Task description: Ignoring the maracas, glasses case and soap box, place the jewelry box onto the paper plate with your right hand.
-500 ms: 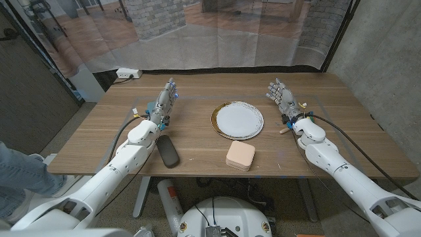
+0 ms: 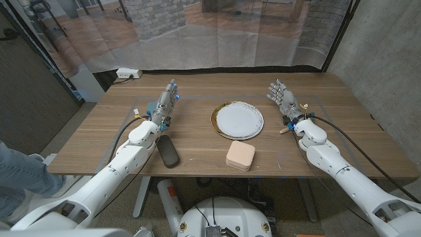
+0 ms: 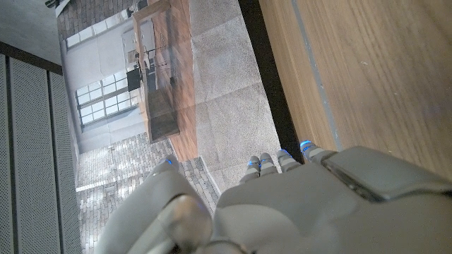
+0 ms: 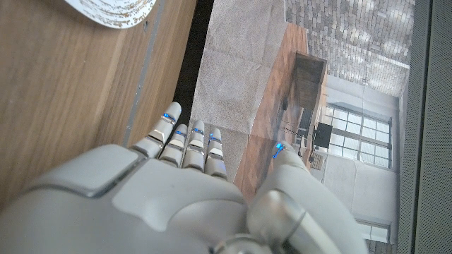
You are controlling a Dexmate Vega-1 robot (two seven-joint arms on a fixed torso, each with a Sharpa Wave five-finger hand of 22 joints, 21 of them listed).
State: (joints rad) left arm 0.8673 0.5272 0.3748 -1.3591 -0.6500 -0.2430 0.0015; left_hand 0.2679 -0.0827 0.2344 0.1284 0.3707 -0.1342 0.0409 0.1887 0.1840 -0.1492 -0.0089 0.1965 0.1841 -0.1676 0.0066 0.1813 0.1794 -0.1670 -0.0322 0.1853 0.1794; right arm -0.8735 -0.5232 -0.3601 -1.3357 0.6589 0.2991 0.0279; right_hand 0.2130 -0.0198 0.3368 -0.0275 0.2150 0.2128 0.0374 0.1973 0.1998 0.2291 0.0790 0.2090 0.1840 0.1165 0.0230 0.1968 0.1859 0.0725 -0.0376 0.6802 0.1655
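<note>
- Left hand (image 2: 164,103): positioned over the left part of the wooden table (image 2: 197,148), fingers extended and pointing toward the far edge. It holds nothing. The left wrist view shows the palm side of this hand (image 3: 311,204) with the fingertips (image 3: 305,148) stopping short of the table's far edge.
- Glasses case (image 2: 168,151): dark, elongated, lying on the table near the front edge, just beside the left forearm.
- Paper plate (image 2: 238,120): white with a gold rim, at the centre of the table. Nothing lies on it. A portion of its rim (image 4: 113,13) appears in the right wrist view.
- Jewelry box (image 2: 240,156): pale pink, square with rounded corners, resting on the table near the front edge, just in front of the paper plate and apart from it. It is well apart from both hands.
- Right hand (image 2: 283,97): over the right part of the table, fingers spread and extended toward the far edge, holding nothing. The right wrist view shows its palm side, thumb set apart from the other fingers (image 4: 189,144).
- A small tan object (image 2: 284,130) lies on the table beside the right wrist; its identity cannot be determined.
</note>
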